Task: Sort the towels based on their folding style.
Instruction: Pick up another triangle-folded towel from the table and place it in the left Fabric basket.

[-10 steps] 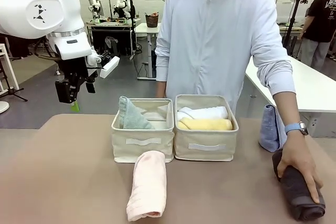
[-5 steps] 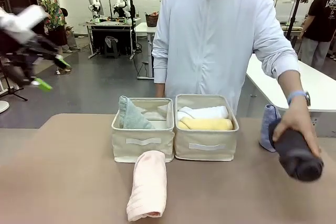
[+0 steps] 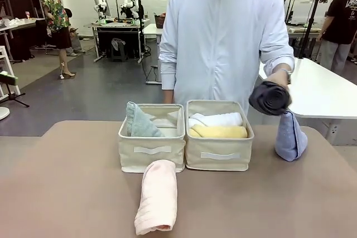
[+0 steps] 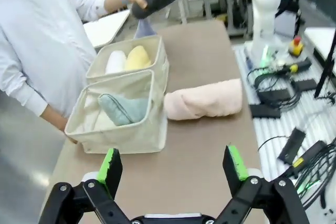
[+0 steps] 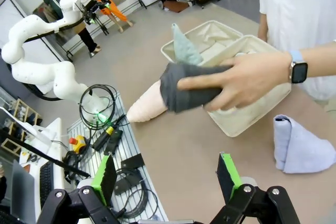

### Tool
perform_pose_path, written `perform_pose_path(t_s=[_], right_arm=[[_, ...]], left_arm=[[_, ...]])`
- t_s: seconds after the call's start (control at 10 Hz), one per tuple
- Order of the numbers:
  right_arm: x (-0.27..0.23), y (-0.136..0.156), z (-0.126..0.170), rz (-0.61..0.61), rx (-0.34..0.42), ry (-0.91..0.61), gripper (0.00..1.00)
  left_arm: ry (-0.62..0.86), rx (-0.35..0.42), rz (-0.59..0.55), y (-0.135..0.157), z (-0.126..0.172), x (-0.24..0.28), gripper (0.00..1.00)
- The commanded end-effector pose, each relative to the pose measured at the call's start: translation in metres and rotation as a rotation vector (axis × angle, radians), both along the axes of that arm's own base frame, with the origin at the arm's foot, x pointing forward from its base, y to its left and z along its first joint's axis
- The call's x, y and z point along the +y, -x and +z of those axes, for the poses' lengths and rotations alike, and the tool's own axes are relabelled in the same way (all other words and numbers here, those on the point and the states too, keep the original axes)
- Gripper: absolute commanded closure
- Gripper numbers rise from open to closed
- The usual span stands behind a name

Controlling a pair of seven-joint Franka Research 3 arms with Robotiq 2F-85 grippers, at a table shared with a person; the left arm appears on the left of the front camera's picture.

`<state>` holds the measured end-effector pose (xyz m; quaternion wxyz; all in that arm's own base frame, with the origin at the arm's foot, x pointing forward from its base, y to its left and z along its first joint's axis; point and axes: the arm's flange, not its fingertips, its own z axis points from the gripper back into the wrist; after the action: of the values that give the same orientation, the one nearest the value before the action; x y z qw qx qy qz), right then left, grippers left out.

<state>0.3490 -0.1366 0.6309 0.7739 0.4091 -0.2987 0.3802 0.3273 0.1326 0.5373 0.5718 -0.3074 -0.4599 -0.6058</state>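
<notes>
A person's hand holds the dark grey rolled towel (image 3: 270, 97) (image 5: 191, 93) in the air, right of the right bin (image 3: 218, 157). That bin holds a white roll (image 3: 217, 119) and a yellow roll (image 3: 218, 132). The left bin (image 3: 150, 151) holds a sage-green cone (image 3: 139, 122) (image 4: 123, 108). A pale pink roll (image 3: 157, 196) (image 4: 205, 99) lies on the table in front of the bins. A light-blue cone (image 3: 290, 137) (image 5: 302, 148) stands at the right. My left gripper (image 4: 172, 166) is open, high above the table short of the bins. My right gripper (image 5: 167, 177) is open and holds nothing, well above the table.
The person stands at the far side behind the bins, the other hand by the left bin (image 4: 63, 124). The brown table (image 3: 67, 193) has free room at left and front. In the right wrist view my left arm (image 5: 47, 72) shows far off. Cables lie beside the table (image 4: 294, 108).
My left arm swung away to the left and out of the front view. The person lifted the dark grey roll off the table's right end to chest height.
</notes>
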Motion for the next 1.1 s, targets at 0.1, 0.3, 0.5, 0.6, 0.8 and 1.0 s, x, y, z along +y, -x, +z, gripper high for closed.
perform_pose_path(t_s=[0.1, 0.3, 0.5, 0.6, 0.8, 1.0], right_arm=[[0.000, -0.001, 0.002, 0.011, -0.018, -0.020, 0.00], [0.000, -0.001, 0.002, 0.011, -0.018, -0.020, 0.00], [0.000, 0.000, 0.000, 0.000, 0.000, 0.000, 0.00], [0.041, -0.009, 0.012, -0.009, 0.024, 0.141, 0.00], [0.134, -0.053, 0.021, -0.033, 0.134, 0.474, 0.00], [0.202, -0.086, 0.015, -0.097, 0.214, 0.655, 0.00]], left_arm=[[0.179, 0.031, -0.143, -0.003, 0.005, 0.043, 0.00], [0.223, 0.101, -0.197, -0.001, -0.005, 0.054, 0.00], [0.213, 0.080, -0.176, 0.012, -0.004, 0.043, 0.00], [0.213, 0.080, -0.176, 0.012, -0.004, 0.043, 0.00], [0.213, 0.080, -0.176, 0.012, -0.004, 0.043, 0.00], [0.213, 0.080, -0.176, 0.012, -0.004, 0.043, 0.00]])
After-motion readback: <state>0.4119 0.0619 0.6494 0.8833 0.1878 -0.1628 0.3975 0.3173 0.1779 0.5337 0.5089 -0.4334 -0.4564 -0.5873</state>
